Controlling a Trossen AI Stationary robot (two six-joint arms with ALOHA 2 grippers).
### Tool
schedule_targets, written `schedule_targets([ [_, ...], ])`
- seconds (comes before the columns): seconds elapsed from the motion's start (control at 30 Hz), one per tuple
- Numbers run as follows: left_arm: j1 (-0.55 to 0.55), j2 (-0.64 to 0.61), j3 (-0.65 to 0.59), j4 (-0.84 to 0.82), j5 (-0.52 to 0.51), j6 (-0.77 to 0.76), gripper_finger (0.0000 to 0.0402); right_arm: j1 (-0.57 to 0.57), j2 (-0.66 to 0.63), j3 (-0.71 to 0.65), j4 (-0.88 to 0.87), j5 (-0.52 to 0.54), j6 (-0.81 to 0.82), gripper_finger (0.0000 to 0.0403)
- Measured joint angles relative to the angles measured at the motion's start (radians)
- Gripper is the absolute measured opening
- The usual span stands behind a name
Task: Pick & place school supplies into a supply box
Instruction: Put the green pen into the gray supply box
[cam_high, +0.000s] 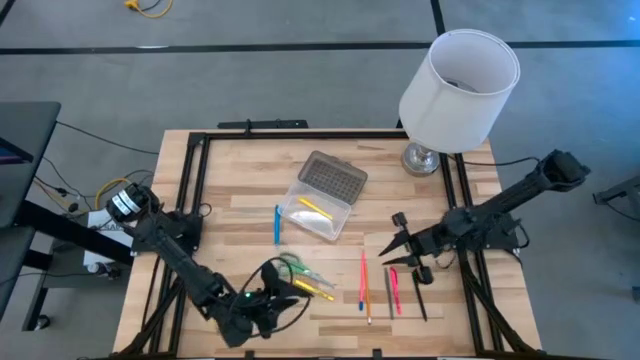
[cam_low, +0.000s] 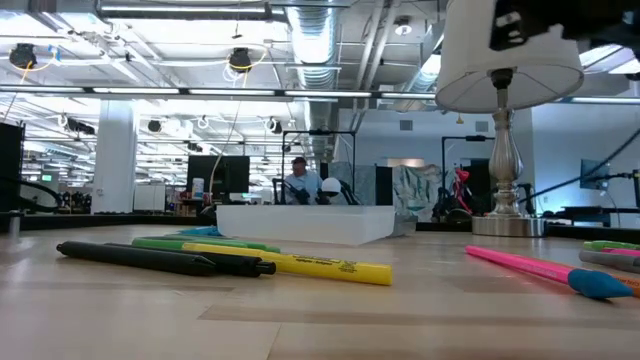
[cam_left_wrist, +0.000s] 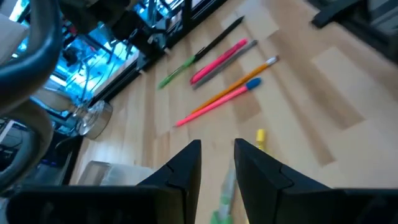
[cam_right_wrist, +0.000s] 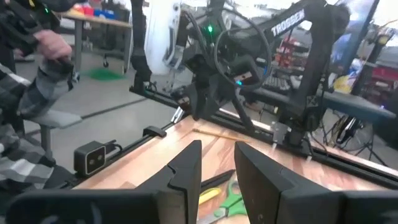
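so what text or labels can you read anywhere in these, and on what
"TROSSEN": white letters on the left arm, seen from the right wrist view.
Yellow highlighter: dark print along its barrel, too small to read.
Nothing else legible: no readable text on the box, lamp or other pens.

Black pen, green scissors and yellow highlighter lie before the supply box; both pincers in sight
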Motion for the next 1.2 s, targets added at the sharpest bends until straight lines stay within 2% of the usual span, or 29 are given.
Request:
schedule_targets([
  [0.13, -0.049, 0.0, 0.0, 0.0, 0.0, 0.0, 0.009, 0.0, 0.14, 0.117, -0.018, 0.007, 0.045, 0.0092],
  [0.23, -0.084, 0.0, 0.0, -0.002, -0.019, -0.004, 0.009, 0.0, 0.221, 0.206, -0.09, 0.09, 0.119, 0.0092],
  [0.37, -0.127, 0.0, 0.0, -0.006, -0.053, -0.006, 0.009, 0.0, 0.302, 0.323, -0.322, 0.22, 0.278, 0.0092],
  [0.5, -0.157, 0.0, 0.0, -0.029, -0.074, -0.007, 0.009, 0.009, 0.355, 0.419, -0.588, 0.252, 0.455, 0.0092],
  [0.67, -0.162, 0.0, 0.0, -0.064, -0.128, -0.007, 0.009, 0.047, 0.391, 0.479, -0.803, 0.262, 0.615, 0.0092],
  [0.87, -0.14, -0.001, 0.0, -0.087, -0.14, -0.006, 0.009, 0.083, 0.397, 0.514, -1.022, 0.264, 0.769, 0.0092],
  [1.2, -0.089, -0.001, 0.0, -0.112, -0.127, -0.014, 0.009, 0.118, 0.396, 0.532, -1.524, 0.274, 1.322, 0.0092],
])
